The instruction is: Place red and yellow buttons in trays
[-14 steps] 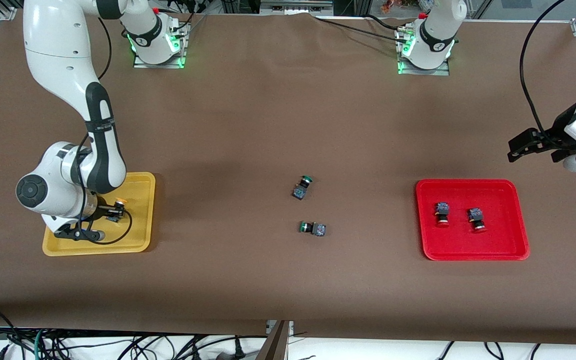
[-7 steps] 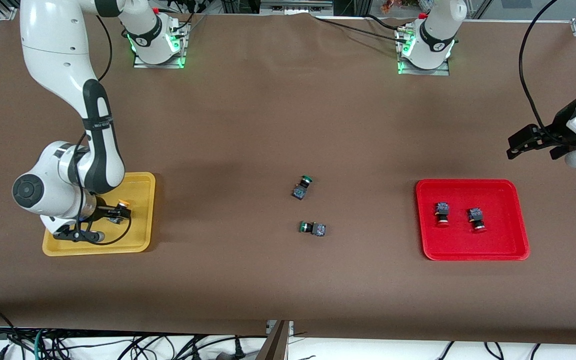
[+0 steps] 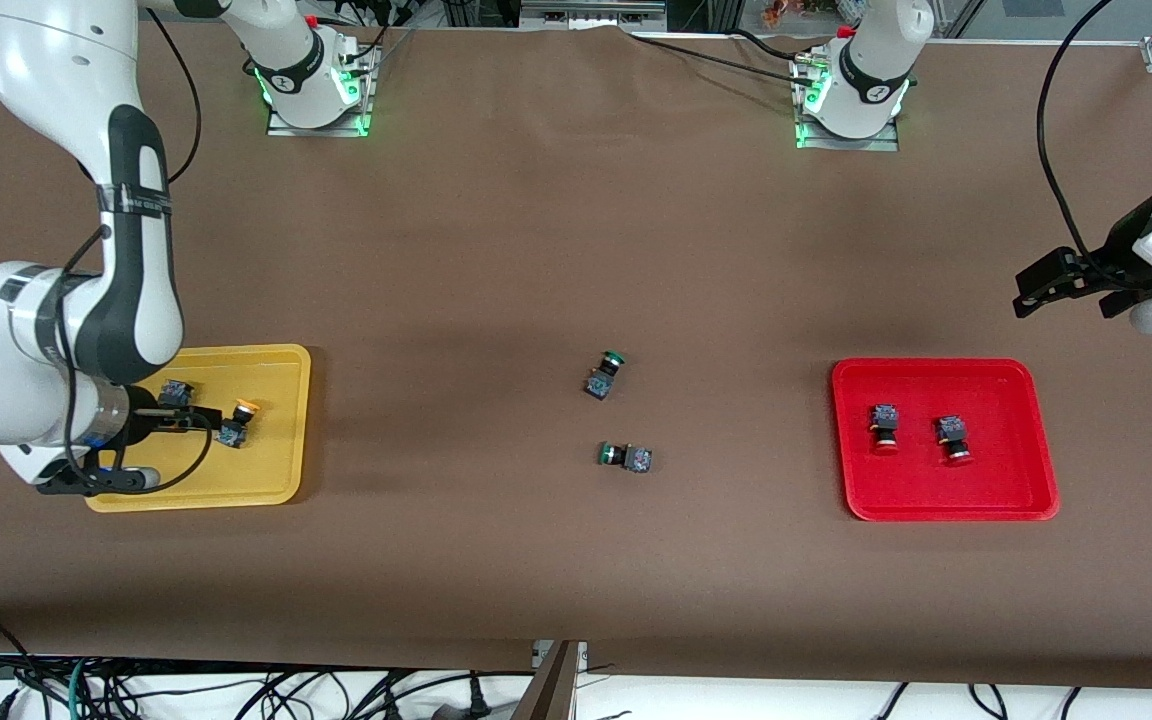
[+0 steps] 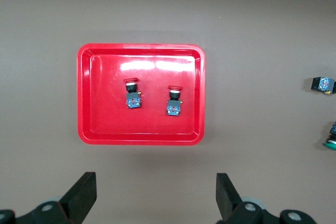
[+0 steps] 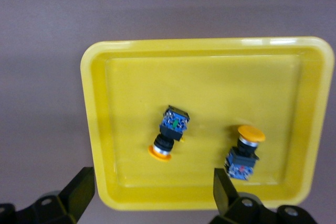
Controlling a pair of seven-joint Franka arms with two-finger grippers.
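- Right gripper [image 3: 171,420], jaws apart and empty, hangs over the yellow tray [image 3: 276,485], which holds both yellow buttons [image 5: 169,137].
- Left gripper [image 3: 1061,290], apparently spread, waits near the red tray [image 3: 936,510] holding both red buttons [image 3: 883,425].
- Two green buttons [image 3: 604,375] lie mid-counter [image 3: 576,250].

No legible text, brand, number or sign anywhere. Faint pale lettering on the dark band of the right arm [image 3: 139,205], too small to read. Round marks on both base collars likewise unreadable. Nothing printed on trays, buttons or surface.
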